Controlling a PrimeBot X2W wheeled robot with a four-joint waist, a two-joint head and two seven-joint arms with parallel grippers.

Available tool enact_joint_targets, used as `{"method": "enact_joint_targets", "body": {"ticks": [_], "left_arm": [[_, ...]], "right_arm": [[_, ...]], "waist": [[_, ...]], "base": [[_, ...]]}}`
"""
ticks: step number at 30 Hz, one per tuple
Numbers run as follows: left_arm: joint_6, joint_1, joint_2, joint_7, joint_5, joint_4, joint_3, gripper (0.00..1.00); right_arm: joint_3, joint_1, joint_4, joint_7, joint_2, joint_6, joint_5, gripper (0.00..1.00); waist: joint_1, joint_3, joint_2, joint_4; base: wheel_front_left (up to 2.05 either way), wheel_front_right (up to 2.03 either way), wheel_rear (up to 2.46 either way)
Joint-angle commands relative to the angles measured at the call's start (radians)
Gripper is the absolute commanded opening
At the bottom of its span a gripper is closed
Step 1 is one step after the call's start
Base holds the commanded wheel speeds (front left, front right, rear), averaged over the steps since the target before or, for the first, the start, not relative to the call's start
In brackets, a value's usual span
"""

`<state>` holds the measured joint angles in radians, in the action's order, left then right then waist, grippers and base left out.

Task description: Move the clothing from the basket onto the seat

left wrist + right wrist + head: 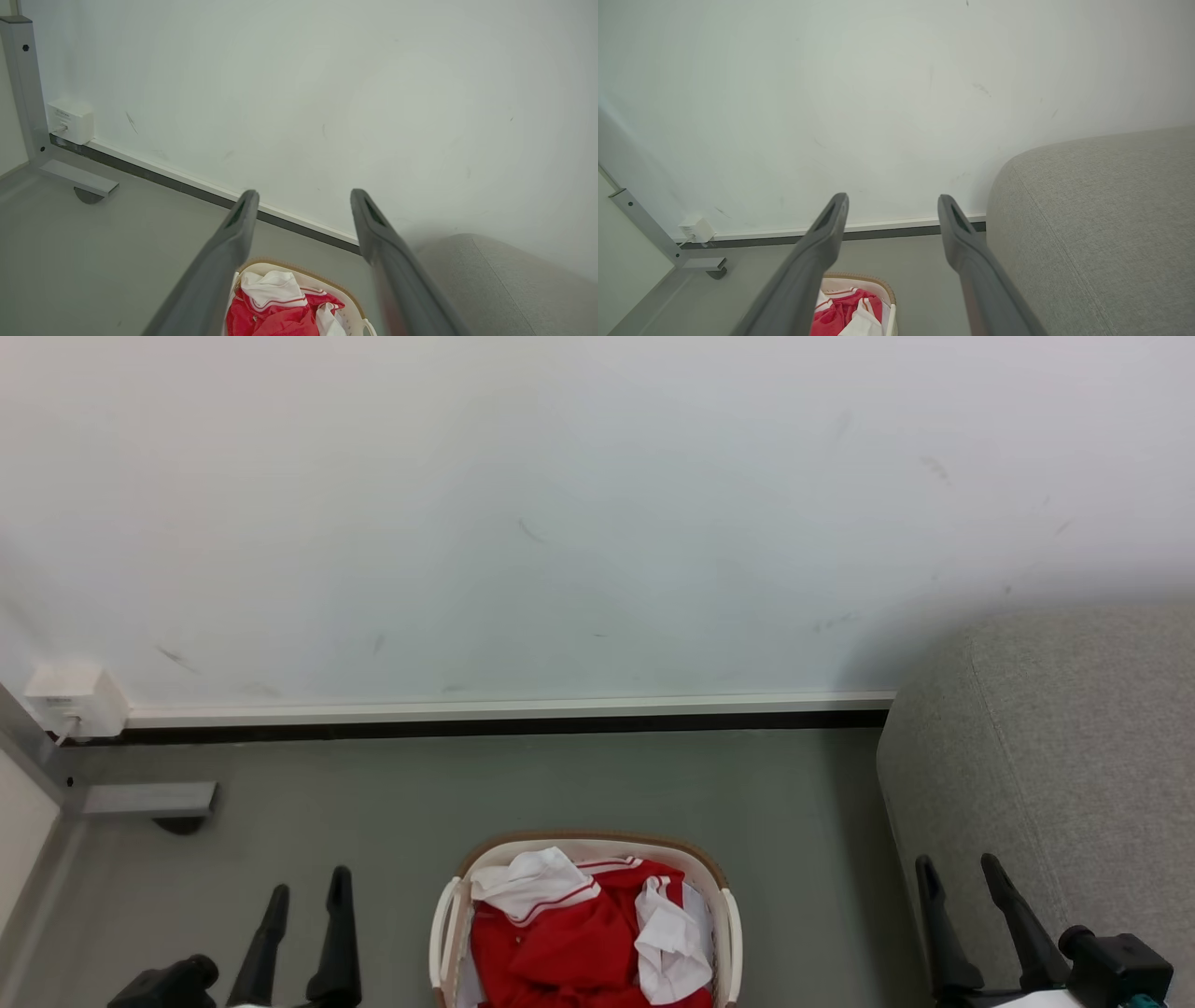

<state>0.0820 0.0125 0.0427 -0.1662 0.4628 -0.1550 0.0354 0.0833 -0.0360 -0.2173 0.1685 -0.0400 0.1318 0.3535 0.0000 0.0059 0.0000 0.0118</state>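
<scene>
Red fabric, the clothing (pixel 560 947), lies heaped in the basket (pixel 597 841), which stands on the grey floor (pixel 373 803) between our two grippers, with the seat (pixel 1074 756) close on its right. The left gripper (pixel 310 880) and the right gripper (pixel 957 861) both hover with fingers parted and nothing held. We judge the step in hand to be the first reach. We should descend over the middle of the heap, pinch a thick red fold, and lift straight up so trailing cloth clears the basket before swinging toward the seat.
</scene>
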Motion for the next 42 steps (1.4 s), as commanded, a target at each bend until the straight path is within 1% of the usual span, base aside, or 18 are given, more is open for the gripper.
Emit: {"method": "enact_joint_targets", "body": {"ticks": [1,11,30,42], "left_arm": [[0.000,0.010,0.009,-0.012,-0.030,0.012,0.003,1.00],[-0.007,0.027,0.009,-0.033,-0.131,0.014,-0.002,1.00],[-0.011,0.043,0.011,-0.074,-0.296,0.022,-0.001,1.00],[-0.008,0.055,0.011,-0.093,-0.380,0.015,0.003,1.00]], "right_arm": [[-0.001,0.007,0.003,0.010,-0.011,-0.001,-0.021,1.00],[-0.012,0.016,-0.004,0.031,-0.012,-0.001,-0.067,1.00],[-0.010,0.025,-0.020,0.072,-0.013,-0.002,-0.198,1.00],[-0.038,0.035,-0.035,0.092,-0.014,-0.002,-0.234,1.00]], "waist": [[0.0000,0.000,0.0000,0.001],[0.0000,0.001,0.0000,0.002],[0.0000,0.003,0.0000,-0.003],[0.0000,0.003,0.0000,-0.007]], "base": [[0.00,0.00,0.00],[0.00,0.00,0.00],[0.00,0.00,0.00],[0.00,0.00,0.00]]}}
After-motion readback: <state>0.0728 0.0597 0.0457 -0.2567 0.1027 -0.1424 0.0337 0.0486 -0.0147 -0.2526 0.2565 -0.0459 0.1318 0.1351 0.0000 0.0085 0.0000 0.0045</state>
